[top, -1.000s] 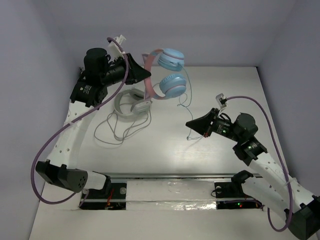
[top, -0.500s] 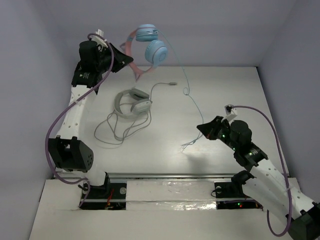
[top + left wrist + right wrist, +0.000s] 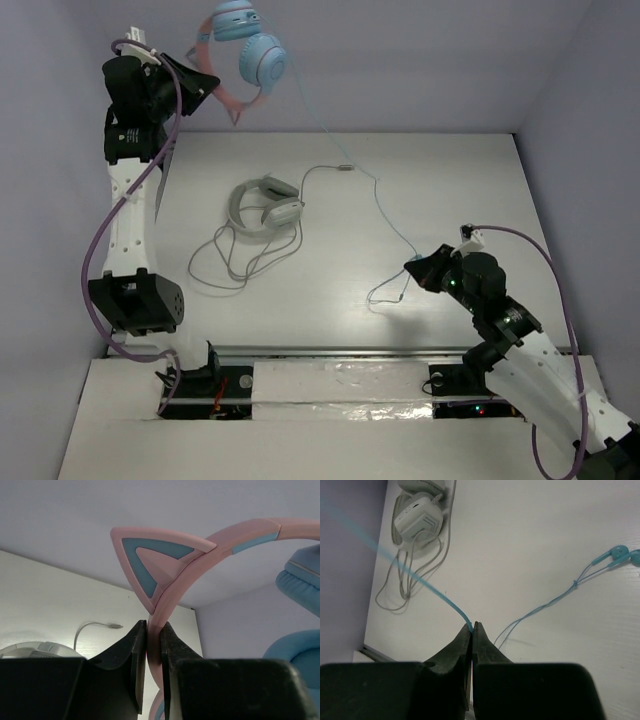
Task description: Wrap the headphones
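The headphones are held high, clear of the counter, by the left jaws, which are pressed narrowly onto the pink headband. In the left wrist view the band is seen pinched between the two black fingers. One pink and blue cat ear is seen directly above the jaws, and the light blue ear cups off to their right. From the ear cups the thin light blue cable is stretched down through the air to the right jaws. These are closed tight on it, with no gap visible between the fingertips.

A slack thin blue lead is seen lying on the counter just left of the right jaws. It is led past a small knot to a pair of light blue earbuds well beyond them. This lead is one with the gripped cable.

The white-grey headphones are laid flat on the counter, below the left jaws and well apart from the right jaws. Their pale cord is looped beside them, and its plug lies roughly between the two sets of jaws.
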Tool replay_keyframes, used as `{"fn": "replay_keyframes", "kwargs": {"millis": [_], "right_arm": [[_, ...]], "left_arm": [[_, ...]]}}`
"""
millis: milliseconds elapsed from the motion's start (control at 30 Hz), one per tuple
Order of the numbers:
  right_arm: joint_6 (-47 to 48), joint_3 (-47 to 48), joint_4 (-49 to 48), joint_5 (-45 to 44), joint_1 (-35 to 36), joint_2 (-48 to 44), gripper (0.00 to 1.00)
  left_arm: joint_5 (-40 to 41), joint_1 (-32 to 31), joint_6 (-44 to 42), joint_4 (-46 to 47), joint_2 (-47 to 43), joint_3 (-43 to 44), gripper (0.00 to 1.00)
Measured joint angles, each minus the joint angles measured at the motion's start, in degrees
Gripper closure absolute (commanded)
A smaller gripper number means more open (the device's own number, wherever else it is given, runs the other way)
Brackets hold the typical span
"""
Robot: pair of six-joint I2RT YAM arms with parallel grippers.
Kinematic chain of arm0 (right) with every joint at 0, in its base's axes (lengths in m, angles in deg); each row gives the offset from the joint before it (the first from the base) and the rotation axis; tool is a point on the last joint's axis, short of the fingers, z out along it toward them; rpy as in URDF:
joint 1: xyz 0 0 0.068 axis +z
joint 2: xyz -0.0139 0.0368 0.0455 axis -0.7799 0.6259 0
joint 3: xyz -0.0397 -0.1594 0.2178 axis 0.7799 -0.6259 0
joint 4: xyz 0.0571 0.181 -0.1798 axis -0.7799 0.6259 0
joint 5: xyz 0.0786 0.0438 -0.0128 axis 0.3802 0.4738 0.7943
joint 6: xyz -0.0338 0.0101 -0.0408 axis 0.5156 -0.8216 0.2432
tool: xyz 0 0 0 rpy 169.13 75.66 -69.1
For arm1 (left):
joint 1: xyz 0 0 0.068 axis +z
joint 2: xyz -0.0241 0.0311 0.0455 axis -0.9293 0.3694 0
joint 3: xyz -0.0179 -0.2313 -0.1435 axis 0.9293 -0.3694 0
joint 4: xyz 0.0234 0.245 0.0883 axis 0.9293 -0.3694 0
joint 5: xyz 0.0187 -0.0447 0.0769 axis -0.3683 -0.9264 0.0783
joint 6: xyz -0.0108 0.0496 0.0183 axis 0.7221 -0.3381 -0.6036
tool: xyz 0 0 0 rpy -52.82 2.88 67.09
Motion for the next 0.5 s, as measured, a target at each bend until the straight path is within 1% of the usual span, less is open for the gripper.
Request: {"fn": "replay_keyframes", "kwargs": {"millis": [100, 133, 233, 267, 367, 500], "right_arm": [[0.0, 0.02, 1.33, -0.02, 0.0, -1.95, 0.99], [0.02, 0.11, 1.68, 0.11, -0.02, -2.34, 0.84], [0.66, 1.01, 2.05, 0.9, 0.0, -2.27, 0.48], [1.07, 1.73, 2.16, 1.14, 0.0, -2.1, 0.33], [2.69, 5.53, 2.29, 1.79, 0.0, -0.81, 0.19], [5.18, 11.28, -0.68, 4.24, -0.02, 0.9, 0.17]], "left_arm": [[-0.55, -0.09, 0.0, 0.28, -0.02, -0.98, 1.0], [-0.61, -0.24, -0.02, 0.87, -0.39, -2.12, 1.0], [0.61, -1.49, -0.26, 1.95, -2.14, -7.32, 1.0], [1.44, -2.51, -0.72, 1.9, -2.99, -9.55, 1.0], [3.13, -6.71, -2.45, 1.68, -5.62, -15.54, 1.0], [4.52, -13.22, -5.31, 0.9, -9.86, -23.32, 1.0]]}}
